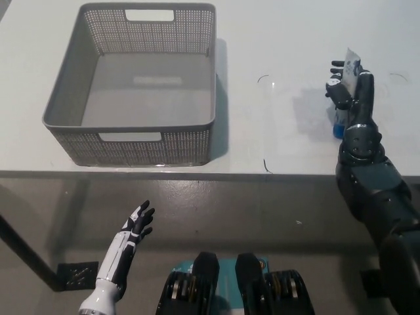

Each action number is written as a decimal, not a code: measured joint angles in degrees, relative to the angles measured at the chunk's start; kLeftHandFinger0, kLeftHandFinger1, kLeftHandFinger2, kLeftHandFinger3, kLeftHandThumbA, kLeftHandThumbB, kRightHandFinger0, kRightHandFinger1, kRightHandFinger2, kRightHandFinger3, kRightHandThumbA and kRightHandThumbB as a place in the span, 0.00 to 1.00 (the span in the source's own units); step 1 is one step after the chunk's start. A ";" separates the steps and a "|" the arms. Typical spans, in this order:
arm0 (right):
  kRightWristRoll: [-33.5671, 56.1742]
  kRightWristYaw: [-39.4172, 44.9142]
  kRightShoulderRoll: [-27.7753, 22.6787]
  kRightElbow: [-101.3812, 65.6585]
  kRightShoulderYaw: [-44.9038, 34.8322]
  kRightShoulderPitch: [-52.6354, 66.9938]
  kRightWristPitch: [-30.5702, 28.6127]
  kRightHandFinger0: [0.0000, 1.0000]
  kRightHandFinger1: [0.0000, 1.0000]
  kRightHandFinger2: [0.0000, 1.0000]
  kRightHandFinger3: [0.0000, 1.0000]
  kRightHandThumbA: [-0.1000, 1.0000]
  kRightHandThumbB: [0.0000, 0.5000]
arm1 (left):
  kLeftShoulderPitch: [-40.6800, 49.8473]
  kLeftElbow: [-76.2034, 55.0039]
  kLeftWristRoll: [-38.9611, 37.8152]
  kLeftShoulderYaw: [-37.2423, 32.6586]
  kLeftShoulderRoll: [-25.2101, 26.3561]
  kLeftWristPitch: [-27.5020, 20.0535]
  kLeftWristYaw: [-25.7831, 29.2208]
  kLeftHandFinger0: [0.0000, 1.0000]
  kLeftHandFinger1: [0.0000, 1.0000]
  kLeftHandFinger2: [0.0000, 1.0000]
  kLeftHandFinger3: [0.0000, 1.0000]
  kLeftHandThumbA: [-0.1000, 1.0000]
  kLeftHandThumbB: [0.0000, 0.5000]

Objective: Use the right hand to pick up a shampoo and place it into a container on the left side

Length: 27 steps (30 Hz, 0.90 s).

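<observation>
White and held low off the near edge of the surface (pixel 275 39), the left hand (pixel 134 226) rests empty, fingers spread. Beyond it sits the grey mesh container (pixel 134 85). At far right, the black right hand (pixel 348 92) grips a blue-capped shampoo (pixel 342 98).

table: white top (pixel 282 39), fills upper half of head view, front edge runs straight across the middle
table surface: a few thin dark squiggly marks (pixel 265 165), near front edge and mid-right
floor: grey-brown, smooth (pixel 262 216), below the table edge
floor detail: small dark patterned square (pixel 77 272) at lower left
light: even, soft shadows on tabletop
</observation>
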 measured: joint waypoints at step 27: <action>-1.29 -1.08 10.43 -34.61 4.62 -2.18 3.69 0.00 0.25 0.64 0.63 0.00 0.32 | -0.26 0.25 0.32 -0.13 0.11 0.37 0.00 1.00 1.00 1.00 1.00 1.00 0.45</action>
